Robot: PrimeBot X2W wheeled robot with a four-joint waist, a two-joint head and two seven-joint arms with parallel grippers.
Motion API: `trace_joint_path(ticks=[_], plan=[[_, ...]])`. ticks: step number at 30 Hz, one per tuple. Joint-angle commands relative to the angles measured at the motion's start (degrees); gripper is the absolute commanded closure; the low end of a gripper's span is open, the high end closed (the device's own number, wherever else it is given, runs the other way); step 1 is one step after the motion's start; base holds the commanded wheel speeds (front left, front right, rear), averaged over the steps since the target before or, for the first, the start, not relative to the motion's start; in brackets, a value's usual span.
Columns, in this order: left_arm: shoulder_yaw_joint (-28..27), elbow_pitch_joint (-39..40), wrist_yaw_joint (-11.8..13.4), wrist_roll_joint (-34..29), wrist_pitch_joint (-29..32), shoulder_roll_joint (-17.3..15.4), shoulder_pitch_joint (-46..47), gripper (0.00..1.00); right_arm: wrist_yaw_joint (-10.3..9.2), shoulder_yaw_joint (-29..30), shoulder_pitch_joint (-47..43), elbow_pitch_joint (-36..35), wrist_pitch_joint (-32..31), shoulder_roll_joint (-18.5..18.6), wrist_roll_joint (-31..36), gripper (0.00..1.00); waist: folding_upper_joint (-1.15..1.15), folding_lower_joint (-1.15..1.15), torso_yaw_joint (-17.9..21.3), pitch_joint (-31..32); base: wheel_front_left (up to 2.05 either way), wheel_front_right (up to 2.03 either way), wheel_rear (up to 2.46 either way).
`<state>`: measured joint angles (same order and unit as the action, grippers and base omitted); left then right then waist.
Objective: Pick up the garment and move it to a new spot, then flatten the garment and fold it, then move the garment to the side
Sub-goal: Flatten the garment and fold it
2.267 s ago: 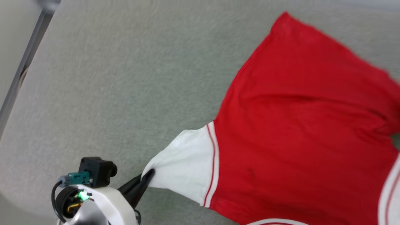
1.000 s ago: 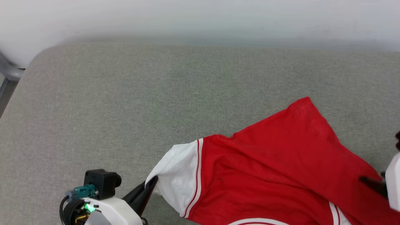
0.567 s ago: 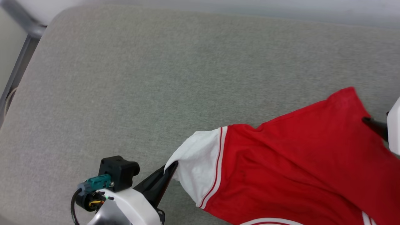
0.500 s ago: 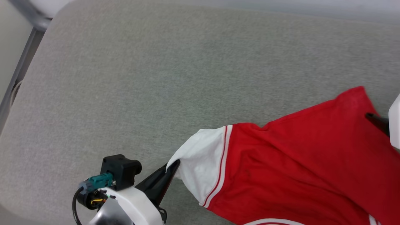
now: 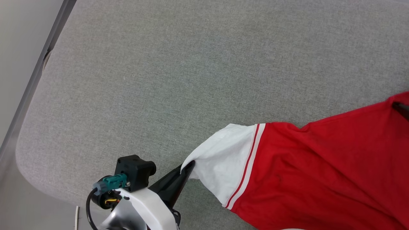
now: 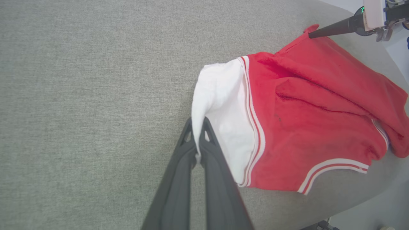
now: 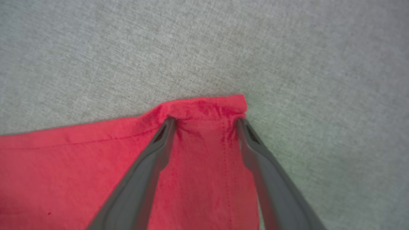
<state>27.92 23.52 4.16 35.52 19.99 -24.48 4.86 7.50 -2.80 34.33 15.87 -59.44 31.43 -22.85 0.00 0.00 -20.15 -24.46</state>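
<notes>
The garment (image 5: 319,166) is a red shirt with white sleeves edged in red-white stripes, lying rumpled on the grey padded surface at the lower right of the head view. My left gripper (image 5: 188,166) is shut on the tip of the white sleeve (image 6: 223,105), with the cloth pinched between its two dark fingers (image 6: 198,123). My right gripper (image 7: 204,120) stands open, jaws wide apart, both fingertips resting on a red hem corner of the garment (image 7: 198,159). One right finger (image 6: 322,31) touches that far corner in the left wrist view. Any lettering is hidden.
The grey padded surface (image 5: 179,70) stretches wide to the left of and beyond the shirt. A metal rail (image 5: 35,80) runs along its left side, with floor outside it. The surface's rounded edge (image 6: 358,198) lies close beside the shirt's collar side.
The head camera has swung, shifting the whole picture. My left gripper keeps its hold on the sleeve. The right finger stays at the red corner, now at the picture's right edge.
</notes>
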Motion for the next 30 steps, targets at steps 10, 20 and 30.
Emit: trace_joint_path(ticks=[10,20,30], plan=[[-0.44,-1.44,0.03,0.41,-1.09,0.48,1.12,1.00,-0.03,-2.81,0.44,4.44,6.39,-0.57,-1.29,1.00,0.00,0.00,1.26,1.65,0.00,0.00,0.00],[-4.81,-1.43,1.22,0.79,-4.74,-0.42,1.45,1.00,-0.04,-4.47,3.58,5.05,19.14,-1.24,-2.34,1.00,0.00,0.00,6.37,8.26,0.00,0.00,0.00],[-10.48,0.50,3.12,-1.78,-11.05,0.16,6.61,1.00,-0.04,-4.79,5.59,-1.14,28.98,-1.13,-4.18,1.00,0.00,0.00,12.47,14.57,0.00,0.00,0.00]])
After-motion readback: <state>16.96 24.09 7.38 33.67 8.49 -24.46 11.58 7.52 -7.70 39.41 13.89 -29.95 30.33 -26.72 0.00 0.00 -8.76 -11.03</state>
